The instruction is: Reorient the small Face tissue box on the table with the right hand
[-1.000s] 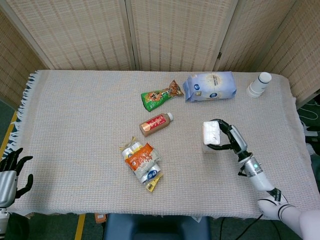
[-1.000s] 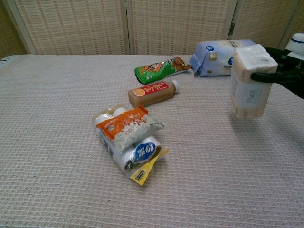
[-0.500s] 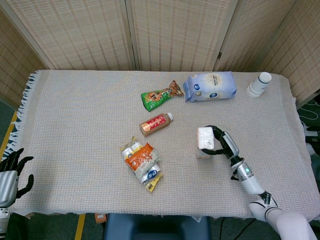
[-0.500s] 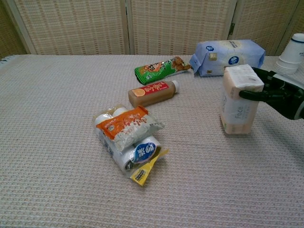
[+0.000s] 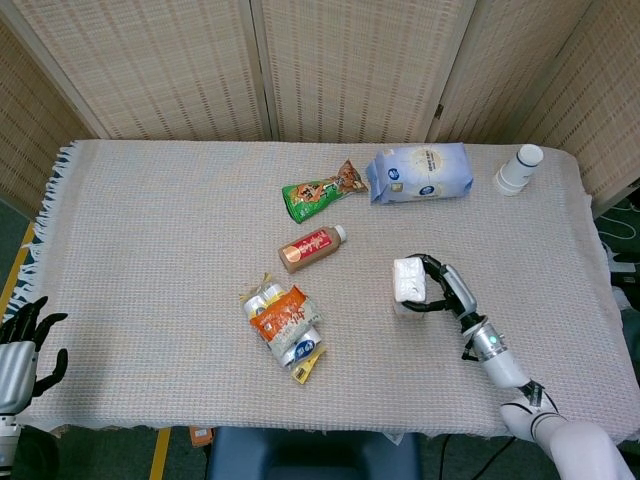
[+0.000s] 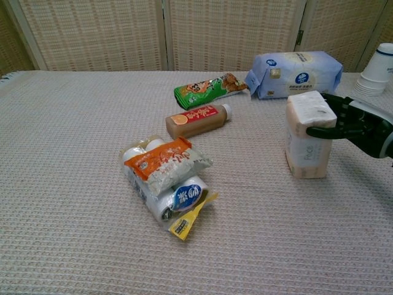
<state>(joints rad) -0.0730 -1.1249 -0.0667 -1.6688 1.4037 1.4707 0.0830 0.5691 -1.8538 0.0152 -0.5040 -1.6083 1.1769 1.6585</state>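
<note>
The small white Face tissue box (image 6: pixel 308 134) stands upright on end on the table cloth (image 6: pixel 73 123), right of centre; the head view shows the same tissue box (image 5: pixel 409 282). My right hand (image 6: pixel 359 125) grips its upper part from the right, a black finger across the front face and others behind. From above, the right hand (image 5: pixel 447 290) wraps the box's right side. My left hand (image 5: pixel 22 345) hangs off the table's front left corner with its fingers spread and nothing in it.
An orange drink bottle (image 5: pixel 311 247) and a green snack bag (image 5: pixel 322 190) lie left of the box. A blue tissue pack (image 5: pixel 420 172) lies behind it, stacked paper cups (image 5: pixel 518 168) at the far right. A pack of white rolls with a snack bag on top lies front centre.
My right hand carried the tissue box down and leftward from the air and set its base on the cloth. The left hand stayed still.
</note>
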